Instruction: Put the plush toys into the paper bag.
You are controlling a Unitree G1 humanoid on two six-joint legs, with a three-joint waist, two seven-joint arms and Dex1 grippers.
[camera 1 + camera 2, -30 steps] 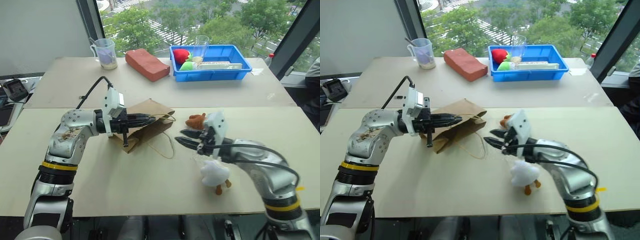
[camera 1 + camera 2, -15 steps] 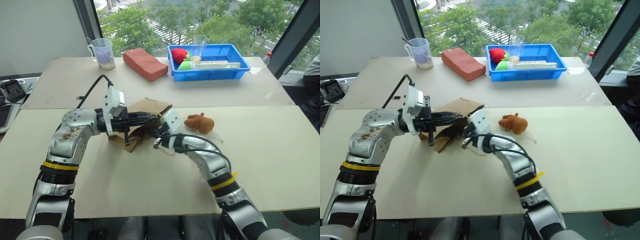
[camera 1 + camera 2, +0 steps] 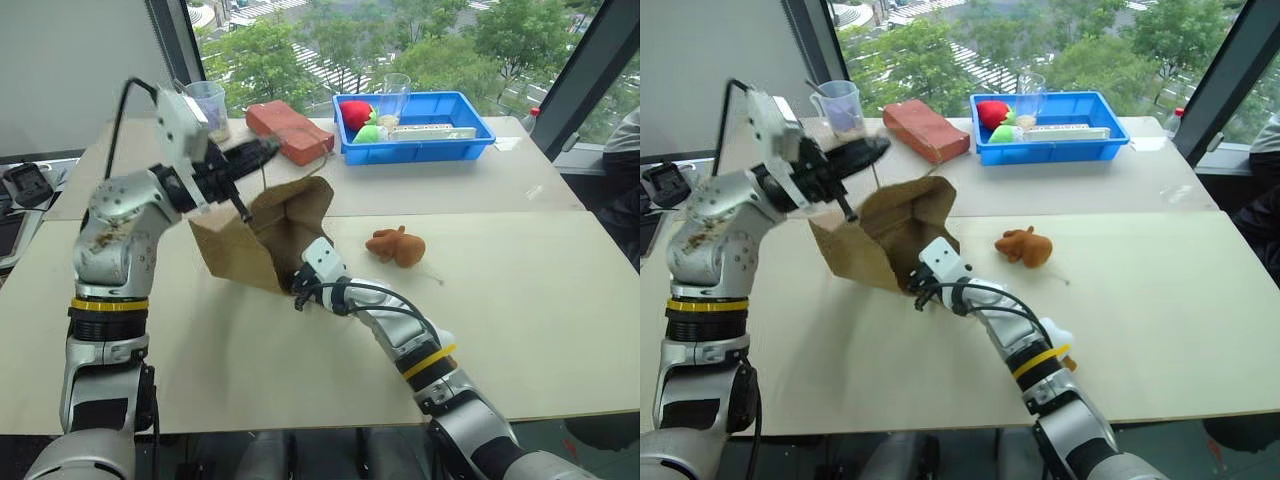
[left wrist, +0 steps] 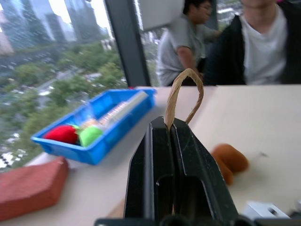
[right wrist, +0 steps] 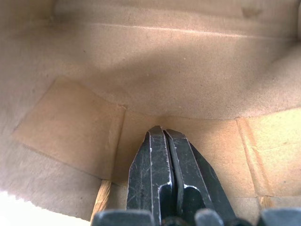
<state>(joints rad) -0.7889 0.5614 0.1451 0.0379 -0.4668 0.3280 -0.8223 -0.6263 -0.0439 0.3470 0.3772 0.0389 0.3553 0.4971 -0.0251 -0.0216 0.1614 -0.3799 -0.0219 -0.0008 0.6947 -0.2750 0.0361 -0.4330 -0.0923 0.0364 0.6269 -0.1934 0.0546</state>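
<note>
Left gripper point(image 3: 262, 150) raised above the near table, fingers pressed together on a cord handle point(image 4: 184, 96) of the paper bag point(image 3: 262, 232), hoisting that side so the mouth gapes toward the right arm. Right gripper point(image 5: 163, 136) pushed into the bag's mouth, fingers closed flat against each other with nothing between them, tips near the creased paper bottom. Brown toy point(image 3: 397, 245) lying on the table point(image 3: 520, 290) just right of the bag, apart from both arms. White toy point(image 3: 1055, 335) apparently tucked behind the right forearm (little more than a pale patch with an orange bit beneath, so hard to be sure). On the far table, a red brick-like block point(image 3: 288, 130), a blue tray point(image 3: 416, 124) holding red and green soft items, and a plastic cup point(image 3: 207, 104). Two people seated beyond the table in the left wrist view.
</note>
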